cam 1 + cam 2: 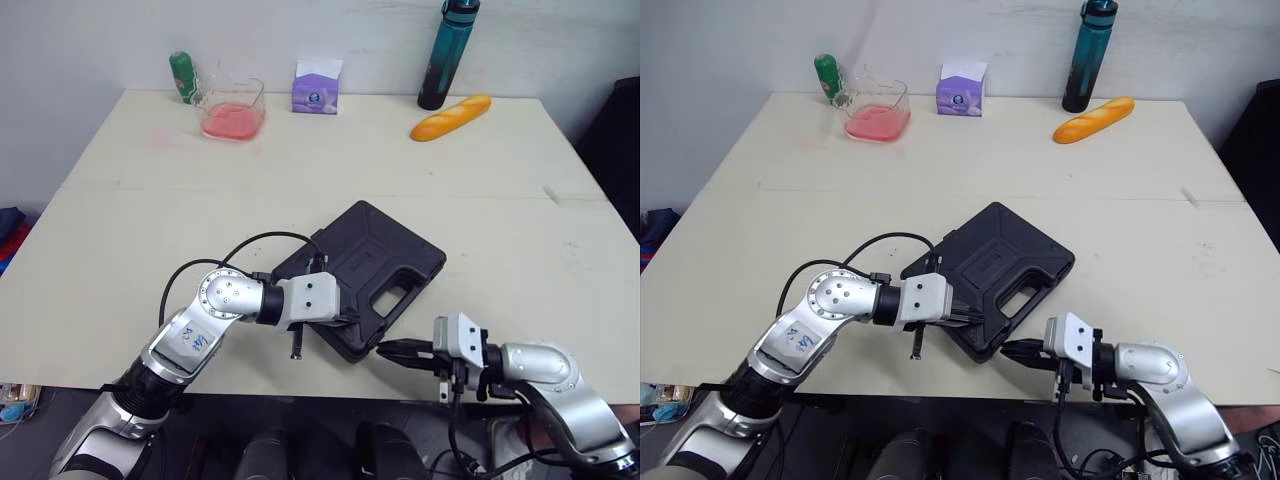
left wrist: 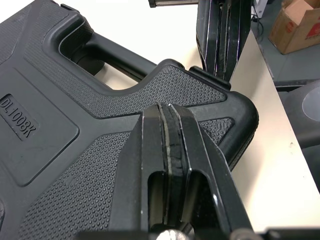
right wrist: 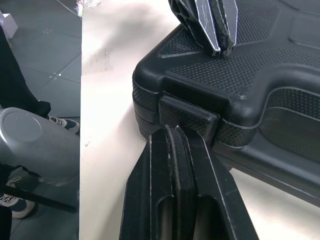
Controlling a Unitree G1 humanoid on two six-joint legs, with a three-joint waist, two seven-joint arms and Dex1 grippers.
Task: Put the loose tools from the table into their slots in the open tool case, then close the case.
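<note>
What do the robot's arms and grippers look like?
The left arm and right arm are rounded silver metal with white boxy wrists and black cables. The left gripper and right gripper each have two flat, tapered black fingers.

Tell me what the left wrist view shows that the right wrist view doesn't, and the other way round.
Left wrist view: the moulded DL1008K label on the lid and a brown cardboard box on the floor. Right wrist view: the case's front latch, the right gripper at it, and a person's shoe. Both: the closed black plastic tool case and the two shut grippers, the left gripper on its lid.
</note>
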